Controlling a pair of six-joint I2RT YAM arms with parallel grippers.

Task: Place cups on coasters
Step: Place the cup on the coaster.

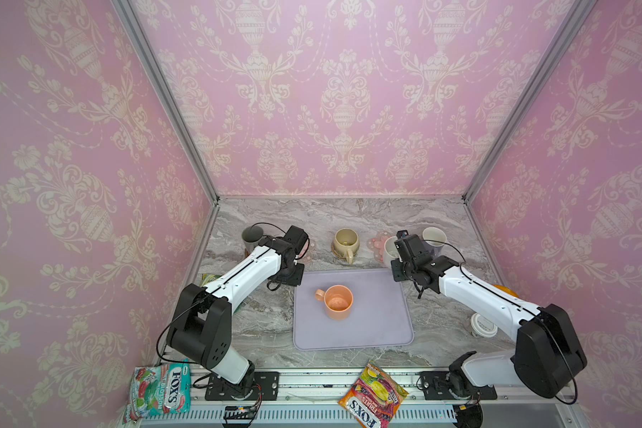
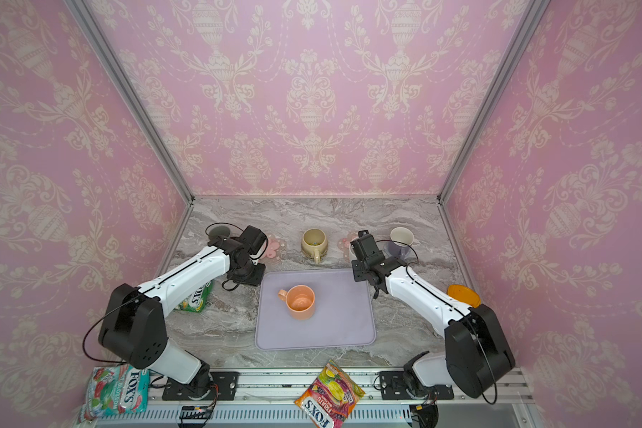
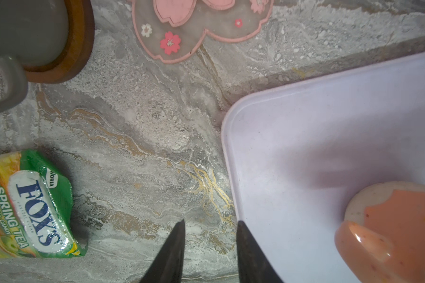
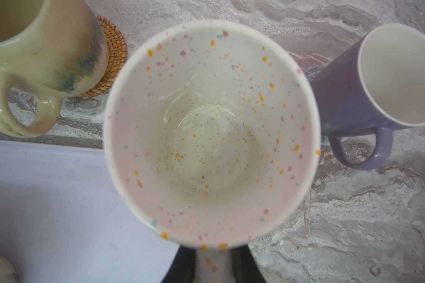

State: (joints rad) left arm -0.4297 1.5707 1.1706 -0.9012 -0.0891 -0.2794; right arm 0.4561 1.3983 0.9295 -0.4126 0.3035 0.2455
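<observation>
Speckled mug fills my right wrist view, its handle pinched in the right gripper.
To that gripper's left the beige mug sits on the woven coaster; the lavender mug stands just beyond, to its right. My left gripper hangs parted and empty over the marble top, with a flower coaster ahead and the peach mug on the tray to its right.

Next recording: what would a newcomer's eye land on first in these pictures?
The pink damask walls dominate both top views. On the marble table, a peach-orange mug stands alone in the middle of the lavender tray. Toward the back on the right, the right gripper grips the speckled white mug by its handle.
</observation>
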